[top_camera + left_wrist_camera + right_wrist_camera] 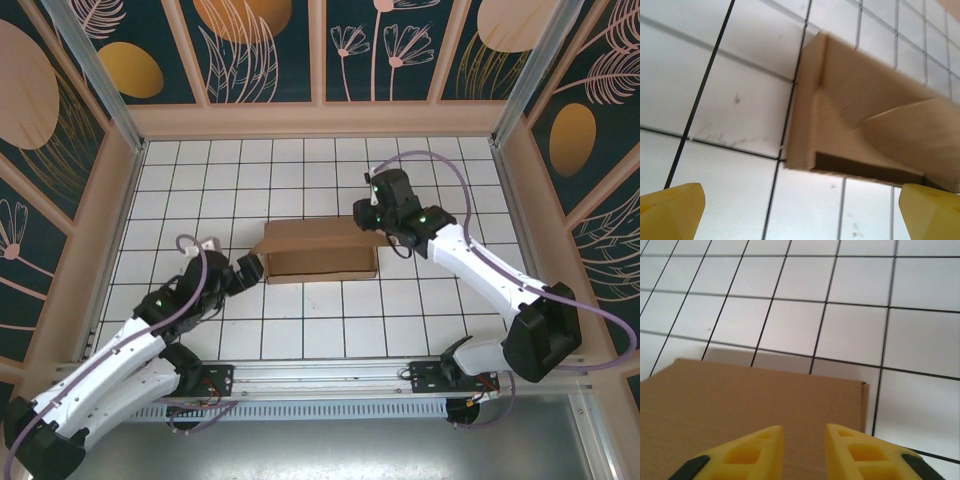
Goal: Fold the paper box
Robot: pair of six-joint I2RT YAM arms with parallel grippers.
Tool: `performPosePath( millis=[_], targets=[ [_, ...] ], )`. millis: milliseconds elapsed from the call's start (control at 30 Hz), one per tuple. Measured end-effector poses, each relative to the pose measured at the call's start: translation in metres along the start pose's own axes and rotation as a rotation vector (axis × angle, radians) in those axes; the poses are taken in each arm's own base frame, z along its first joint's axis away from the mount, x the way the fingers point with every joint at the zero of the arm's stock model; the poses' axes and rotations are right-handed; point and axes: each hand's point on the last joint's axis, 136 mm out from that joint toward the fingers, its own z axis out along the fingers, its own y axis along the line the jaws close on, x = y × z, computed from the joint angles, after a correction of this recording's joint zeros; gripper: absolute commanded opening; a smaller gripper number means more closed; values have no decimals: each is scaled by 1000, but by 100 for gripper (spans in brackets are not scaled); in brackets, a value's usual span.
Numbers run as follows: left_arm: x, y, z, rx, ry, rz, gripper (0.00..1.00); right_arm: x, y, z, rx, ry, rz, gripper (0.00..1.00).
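Observation:
The paper box (318,250) is a shallow brown cardboard box in the middle of the white tiled table, its lid partly open. My left gripper (254,269) sits at the box's left end and is open. In the left wrist view its yellow fingertips (671,210) are spread wide, nothing lies between them, and the box's end (860,115) with a tucked side flap is just ahead. My right gripper (369,217) hovers at the box's back right corner. In the right wrist view the right gripper (805,434) is slightly open over the lid (750,400), holding nothing.
Wooden-framed patterned walls (320,50) close in the table on three sides. A metal rail (330,375) with the arm bases runs along the near edge. Bare tiles (330,320) lie in front of the box and behind it.

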Motion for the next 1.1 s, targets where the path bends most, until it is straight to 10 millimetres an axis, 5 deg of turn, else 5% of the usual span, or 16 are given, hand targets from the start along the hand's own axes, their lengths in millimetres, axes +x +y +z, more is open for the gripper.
performPosePath(
  millis=[100, 200, 300, 400, 533, 667, 767, 933, 1100],
  targets=[
    [-29, -29, -26, 34, -30, 80, 99, -24, -1, -14, 31, -26, -22, 50],
    [-43, -39, -42, 42, -54, 113, 99, -26, 6, -31, -22, -47, -48, 58],
    [-48, -37, -51, 44, -83, 129, 99, -18, 0, -55, -76, -102, -24, 44],
    [-54, -43, -50, 41, -94, 167, 94, -19, -28, -67, -50, -119, 54, 35],
    [-62, -74, -11, 14, -38, 248, 76, -13, -35, -47, -48, -59, 76, 20],
    [-48, -92, 40, 7, 55, 315, 52, 9, -26, -26, -95, 32, 89, 18],
    [-36, -94, 61, 16, 118, 342, 40, 15, -21, -16, -118, 70, 97, 16],
    [-27, -94, 73, 62, 162, 335, 38, 40, -18, 8, -138, 158, 116, 13],
    [6, -60, 90, 44, 246, 309, 38, 92, -23, 26, -117, 276, 119, 14]
  ],
)
